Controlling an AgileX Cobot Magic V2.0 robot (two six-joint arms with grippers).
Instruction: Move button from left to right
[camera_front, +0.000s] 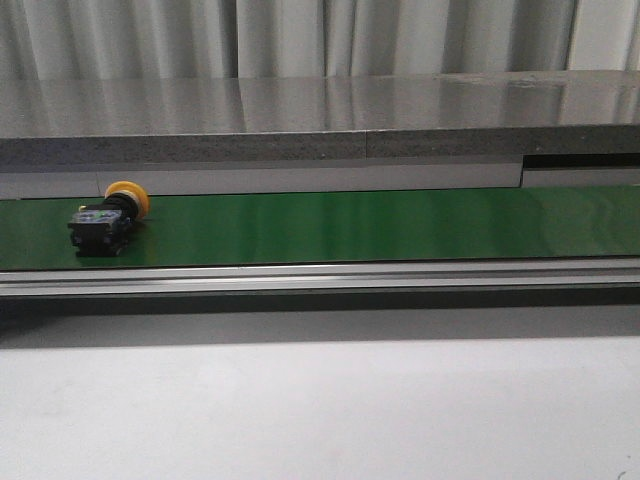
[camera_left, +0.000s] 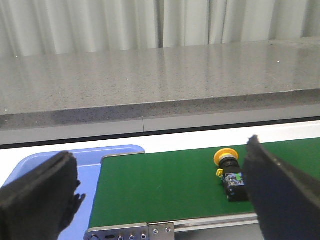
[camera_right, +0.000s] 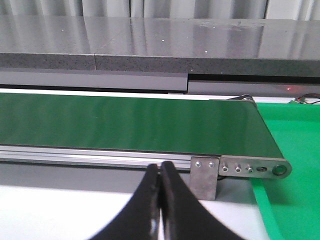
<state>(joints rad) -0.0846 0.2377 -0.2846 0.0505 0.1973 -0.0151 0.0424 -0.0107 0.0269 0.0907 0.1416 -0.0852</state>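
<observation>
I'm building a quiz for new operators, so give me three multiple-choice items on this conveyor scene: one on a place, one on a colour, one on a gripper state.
1. Where does the small push-button with the round orange-yellow cap and black blocky body lie?
A. on the green conveyor belt, near its left end
B. on the grey stone ledge
C. in the right gripper

2. What colour is the tray past the belt's left end?
A. red
B. light blue
C. black

3. How are the grippers?
A. both shut
B. left gripper open, right gripper shut
C. left shut, right open

Answers: 1 A, the front view shows it on the belt at far left; 2 B, seen in the left wrist view; 3 B, left fingers stand wide apart, right fingers meet.
</observation>
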